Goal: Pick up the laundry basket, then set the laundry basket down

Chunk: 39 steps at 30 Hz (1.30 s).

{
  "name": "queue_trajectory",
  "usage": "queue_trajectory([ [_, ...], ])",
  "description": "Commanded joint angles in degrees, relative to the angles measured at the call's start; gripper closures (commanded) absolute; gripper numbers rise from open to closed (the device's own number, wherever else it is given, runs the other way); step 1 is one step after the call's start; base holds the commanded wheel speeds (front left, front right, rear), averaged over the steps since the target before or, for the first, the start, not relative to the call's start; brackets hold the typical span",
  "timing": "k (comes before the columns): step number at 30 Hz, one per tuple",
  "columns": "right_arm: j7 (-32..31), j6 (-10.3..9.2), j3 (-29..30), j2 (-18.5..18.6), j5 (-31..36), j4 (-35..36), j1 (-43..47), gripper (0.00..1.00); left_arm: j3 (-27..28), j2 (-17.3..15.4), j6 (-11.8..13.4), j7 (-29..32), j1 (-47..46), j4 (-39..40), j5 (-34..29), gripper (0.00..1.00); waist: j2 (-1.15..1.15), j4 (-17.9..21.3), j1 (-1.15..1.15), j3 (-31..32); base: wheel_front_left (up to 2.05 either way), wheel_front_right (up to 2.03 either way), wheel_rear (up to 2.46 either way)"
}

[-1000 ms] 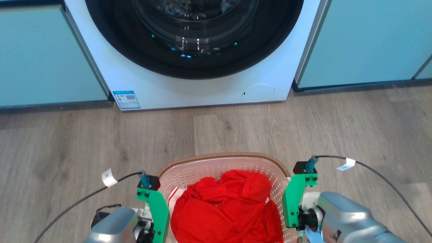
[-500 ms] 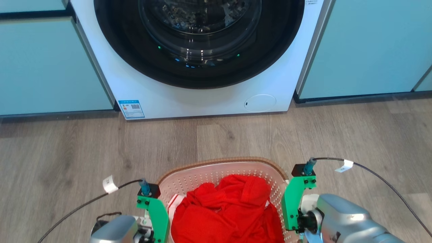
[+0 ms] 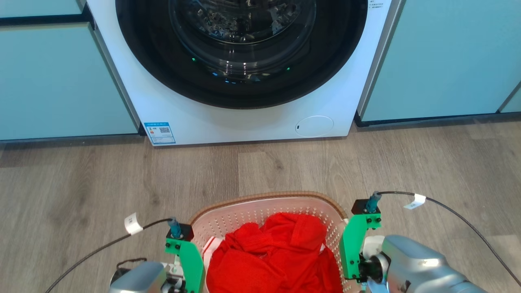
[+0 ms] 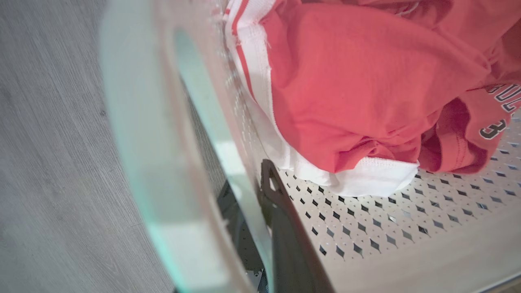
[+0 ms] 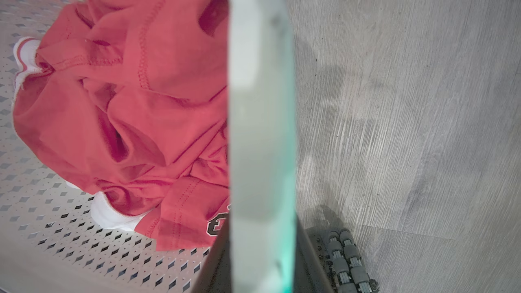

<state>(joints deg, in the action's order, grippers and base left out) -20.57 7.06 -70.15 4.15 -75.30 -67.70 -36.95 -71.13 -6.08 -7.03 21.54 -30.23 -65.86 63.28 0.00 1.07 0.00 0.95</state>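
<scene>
**Basket gripped on both sides**

The basket (image 3: 248, 211) is white perforated plastic with a brown woven-look rim (image 3: 264, 194). It holds red clothes (image 3: 276, 252) with white trim. It sits between the two pairs of jaws. The left jaws are clamped on its left wall beside the handle (image 4: 134, 122), with one finger (image 4: 285, 228) inside. The right jaws are clamped on its blurred right edge (image 5: 260, 122).

Since a second ago the head camera has shifted, so the washer (image 3: 244, 126) beyond the jaws stands lower in view. Basket and jaws keep their relation.

Green mounts (image 3: 187, 256) hide the jaws from above. The basket's near end is cut off. Whether it touches the floor (image 3: 81, 183) cannot be told.
</scene>
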Motion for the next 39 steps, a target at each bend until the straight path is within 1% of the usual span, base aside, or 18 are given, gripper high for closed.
queue_trajectory([
  [1, 1.1, 0.43, 0.2, -1.3, -0.8, 2.0, -1.1, 1.00, 0.2, 0.5, -0.5, -0.5, -1.5, 1.1, 0.1, 1.00, 0.00, 0.0, 0.00, 0.0, 0.00, 0.00, 0.00],
  [18, 1.3, 0.43, -0.8, -1.3, -2.3, 1.6, -1.1, 1.00, -0.9, 0.7, -0.5, -1.1, -2.1, 0.8, 1.7, 1.00, 0.00, -0.3, 0.00, 0.1, 0.00, 0.00, 0.00],
  [39, 1.2, 0.43, -1.7, -1.3, -3.7, 1.3, -1.2, 1.00, -1.7, 0.6, -0.5, -1.5, -2.5, 0.8, 2.3, 1.00, 0.00, -0.2, 0.00, 0.2, 0.00, 0.00, 0.00],
])
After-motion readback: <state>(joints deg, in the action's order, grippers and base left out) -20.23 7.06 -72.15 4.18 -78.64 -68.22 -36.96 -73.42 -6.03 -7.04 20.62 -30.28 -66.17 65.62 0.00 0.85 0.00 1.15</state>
